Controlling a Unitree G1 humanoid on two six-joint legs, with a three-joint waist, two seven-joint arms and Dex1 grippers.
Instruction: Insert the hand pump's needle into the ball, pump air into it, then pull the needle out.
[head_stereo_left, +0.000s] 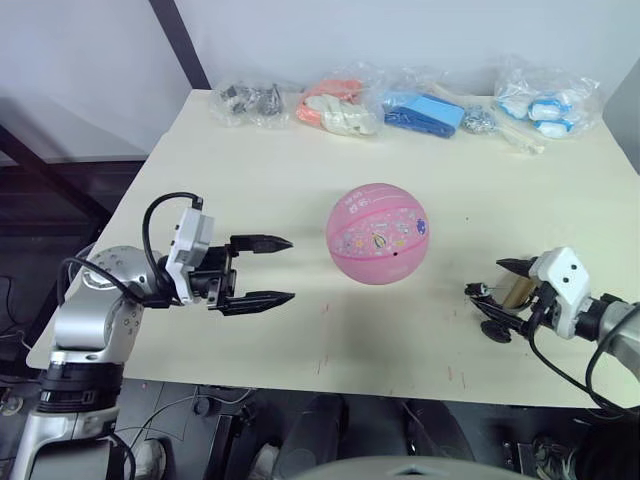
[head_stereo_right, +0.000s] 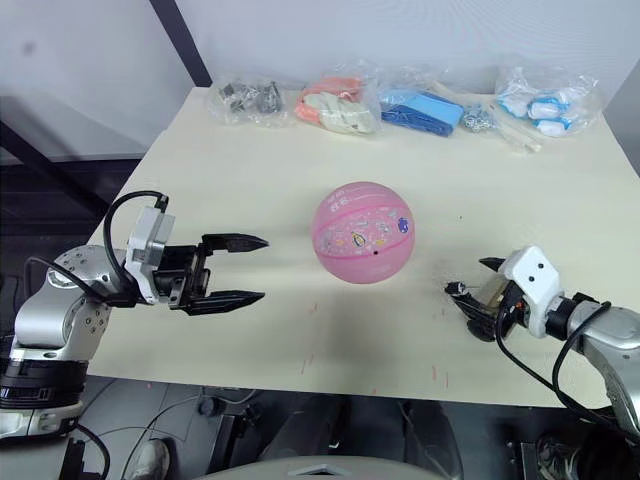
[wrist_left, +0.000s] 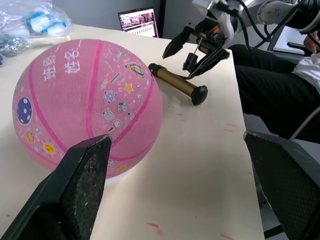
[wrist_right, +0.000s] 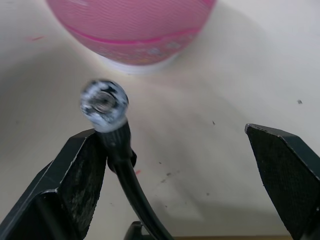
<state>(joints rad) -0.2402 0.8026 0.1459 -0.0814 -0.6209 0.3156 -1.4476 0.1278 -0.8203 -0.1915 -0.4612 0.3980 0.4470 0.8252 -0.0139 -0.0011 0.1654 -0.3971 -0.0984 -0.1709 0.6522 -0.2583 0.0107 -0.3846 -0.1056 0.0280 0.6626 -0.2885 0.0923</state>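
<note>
The pink ball (head_stereo_left: 378, 233) stands round at the middle of the pale table (head_stereo_left: 250, 180), printed with small cartoons. To its left my left gripper (head_stereo_left: 290, 269) hovers open, fingers pointing at the ball, a hand's width off. The hand pump (wrist_left: 176, 81), a brass cylinder with black caps, lies on the table to the ball's right. My right gripper (head_stereo_left: 497, 283) is open just above the pump. In the right wrist view the thin black hose (wrist_right: 125, 165) rises beside one finger (wrist_right: 75, 175). Its silvery needle end (wrist_right: 104, 104) is blurred and points toward the ball (wrist_right: 135, 25).
Several clear bags of small items lie along the table's far edge (head_stereo_left: 250, 100) (head_stereo_left: 335, 105) (head_stereo_left: 425, 108) (head_stereo_left: 545, 100). The table's near edge (head_stereo_left: 330, 385) runs just below both grippers. A seated person's dark trousers (wrist_left: 280, 85) show beyond the table's near edge.
</note>
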